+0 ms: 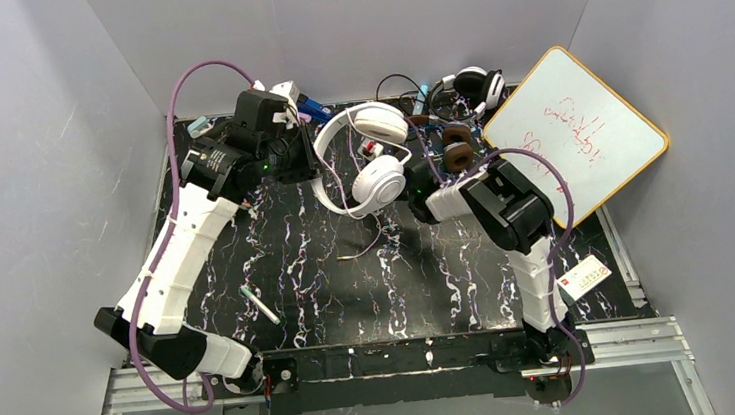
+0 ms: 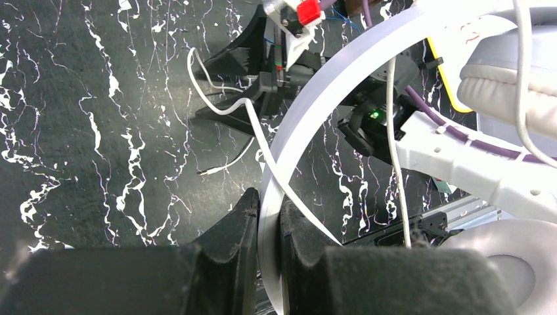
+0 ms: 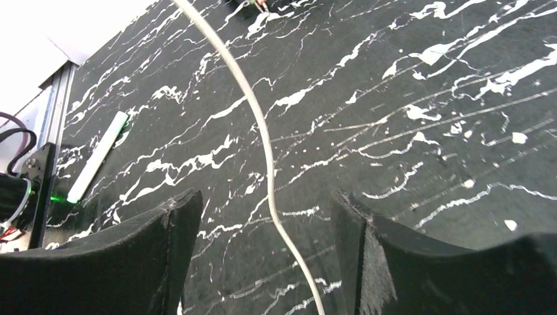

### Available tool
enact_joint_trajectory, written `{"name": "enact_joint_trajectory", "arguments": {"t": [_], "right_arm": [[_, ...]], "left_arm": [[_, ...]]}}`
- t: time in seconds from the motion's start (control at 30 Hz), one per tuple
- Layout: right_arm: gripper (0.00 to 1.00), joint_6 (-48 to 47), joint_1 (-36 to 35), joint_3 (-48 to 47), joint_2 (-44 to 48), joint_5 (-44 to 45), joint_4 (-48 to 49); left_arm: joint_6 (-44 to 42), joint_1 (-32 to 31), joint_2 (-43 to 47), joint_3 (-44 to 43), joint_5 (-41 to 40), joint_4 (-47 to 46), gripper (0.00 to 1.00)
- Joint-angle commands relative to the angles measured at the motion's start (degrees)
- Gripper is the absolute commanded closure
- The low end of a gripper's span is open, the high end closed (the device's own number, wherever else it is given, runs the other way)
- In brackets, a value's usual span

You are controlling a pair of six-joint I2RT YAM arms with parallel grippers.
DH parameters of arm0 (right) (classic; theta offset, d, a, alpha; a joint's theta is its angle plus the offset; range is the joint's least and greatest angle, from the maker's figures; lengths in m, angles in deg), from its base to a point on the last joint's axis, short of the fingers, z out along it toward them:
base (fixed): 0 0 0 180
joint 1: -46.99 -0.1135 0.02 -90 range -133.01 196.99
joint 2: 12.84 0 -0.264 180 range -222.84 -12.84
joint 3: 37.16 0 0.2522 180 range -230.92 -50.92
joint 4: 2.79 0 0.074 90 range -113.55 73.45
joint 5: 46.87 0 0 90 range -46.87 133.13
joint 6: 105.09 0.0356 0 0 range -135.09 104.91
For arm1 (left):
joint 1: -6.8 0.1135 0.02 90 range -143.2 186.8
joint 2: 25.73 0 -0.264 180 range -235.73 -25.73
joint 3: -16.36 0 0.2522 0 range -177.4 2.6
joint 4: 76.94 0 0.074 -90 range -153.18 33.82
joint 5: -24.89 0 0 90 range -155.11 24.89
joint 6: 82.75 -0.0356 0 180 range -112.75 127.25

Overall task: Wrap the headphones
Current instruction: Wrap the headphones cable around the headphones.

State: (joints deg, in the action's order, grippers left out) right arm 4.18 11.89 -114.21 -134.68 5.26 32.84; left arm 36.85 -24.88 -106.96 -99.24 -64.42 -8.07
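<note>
The white headphones point(image 1: 364, 158) are in the far half of the bench point(image 1: 349, 269), about midway between its left and right edges. The left gripper point(image 2: 268, 230) has its jaws clamped on the thin white headband point(image 2: 341, 72), one black finger on each side of it. The ear cups hang clear of the bench.

The white cord point(image 3: 263, 131) hangs down from the headset and passes between the fingers of the right gripper point(image 3: 266, 216). These jaws stand wide apart and do not touch the cord. From the top view this gripper is just beside the lower ear cup, on its right side.

The far edge is crowded. The black headphones point(image 1: 473, 83) lie near the far right corner, and the brown-cupped headphones point(image 1: 457, 147) are just in front of them, close to the right arm. A whiteboard point(image 1: 578, 134) leans over the right edge, near this arm.

The widest open room is the middle of the bench towards the near edge, between the two arms. There a marker point(image 1: 260, 304) lies, more to the left side, well apart from both grippers. A small card point(image 1: 584, 277) sits at the right edge near the near right corner.
</note>
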Motion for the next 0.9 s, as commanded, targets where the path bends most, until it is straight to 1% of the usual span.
{"name": "enact_joint_trajectory", "arguments": {"t": [0.0, 0.03, 0.1, 0.13, 0.17, 0.27, 0.33, 0.43, 0.57, 0.63, 0.73, 0.8, 0.87], "right_arm": [[0.32, 0.3, -0.5, -4.9, -2.4, -0.9, -0.4], [0.45, 0.5, -0.5, -5.7, -2.7, -0.7, -0.7], [0.82, 0.6, -0.3, -6.3, -2.2, 1.1, -1.0], [0.94, 0.6, -0.2, -6.6, -1.6, 1.5, -1.2], [0.99, 0.7, 0.1, -6.9, -0.6, 1.9, -1.4], [0.99, 3.0, 2.3, -7.0, 4.7, 4.4, -1.9], [0.99, 5.0, 5.3, -7.4, 8.2, 6.8, -2.6], [0.99, 7.0, 10.0, -11.4, 11.1, 9.1, -7.2], [0.99, 8.0, 15.8, -22.3, 9.7, 10.2, -17.6], [0.99, 9.3, 18.2, -27.6, 8.0, 10.0, -20.8], [0.99, 11.7, 20.7, -31.3, 5.2, 7.9, -22.3], [0.99, 11.0, 21.2, -33.9, 3.8, 7.0, -24.6], [0.99, 9.9, 21.4, -35.2, 3.2, 8.0, -27.0]], "left_arm": [[0.7, -0.1, 2.3, -1.1, 1.9, -1.1, 1.00], [0.8, -0.1, 2.4, -0.9, 1.9, -1.1, 1.00], [0.7, -0.1, 2.6, -0.7, 1.7, -1.1, 1.00], [0.7, -0.1, 2.6, -0.7, 1.7, -1.1, 1.00], [0.8, -0.1, 2.8, -0.6, 1.7, -1.1, 1.00], [0.7, -0.1, 3.0, -0.2, 2.5, -1.4, 1.00], [0.4, -0.1, 3.0, 0.2, 3.0, -1.4, 1.00], [0.3, -0.1, 3.0, 1.6, 3.7, -1.4, 1.00], [0.2, -0.1, 3.1, 2.9, 5.0, -1.7, 1.00], [0.2, -0.1, 3.3, 3.8, 5.2, -2.0, 1.00], [0.2, -0.1, 3.7, 4.7, 5.4, -2.1, 1.00], [0.2, -0.1, 3.9, 5.1, 5.6, -2.2, 1.00], [0.2, -0.1, 4.2, 5.3, 5.5, -2.2, 1.00]]}}
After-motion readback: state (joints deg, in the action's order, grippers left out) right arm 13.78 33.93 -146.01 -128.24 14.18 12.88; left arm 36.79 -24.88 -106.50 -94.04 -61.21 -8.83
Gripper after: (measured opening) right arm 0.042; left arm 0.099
